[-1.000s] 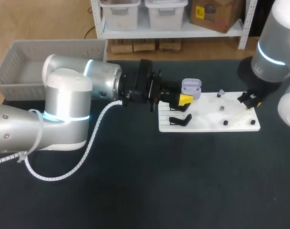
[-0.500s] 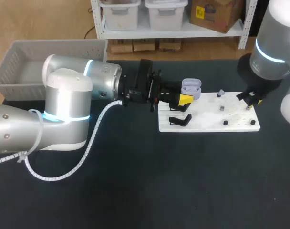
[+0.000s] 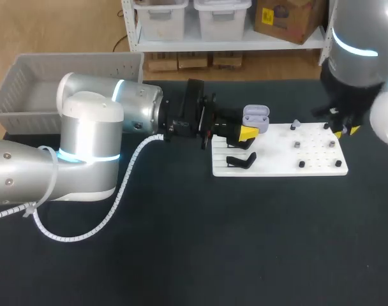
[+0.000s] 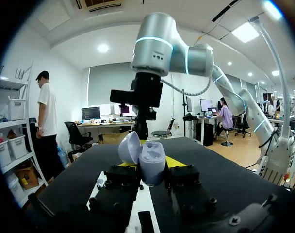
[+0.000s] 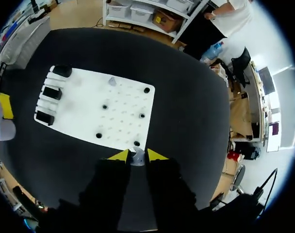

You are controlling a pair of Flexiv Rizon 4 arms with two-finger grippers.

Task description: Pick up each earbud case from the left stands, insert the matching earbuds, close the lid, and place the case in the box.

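Your right gripper [image 3: 346,130] just lifted off the board [image 3: 277,159] near its 3 o'clock edge, pinching an earbud [image 5: 137,158]. Left gripper [image 4: 151,165] clamps the open case [image 3: 256,118] at the board's 10 o'clock, so I'd guess insertion's next.

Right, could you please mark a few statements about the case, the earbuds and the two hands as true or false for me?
1. The earbud case held in the left hand has its lid open. True.
2. The right hand is empty. False: it is shut on a small earbud between its fingertips.
3. The earbud case already lies in the grey box. False: the left hand holds it by the white board, away from the box.
4. A second earbud sits on the white board. True.
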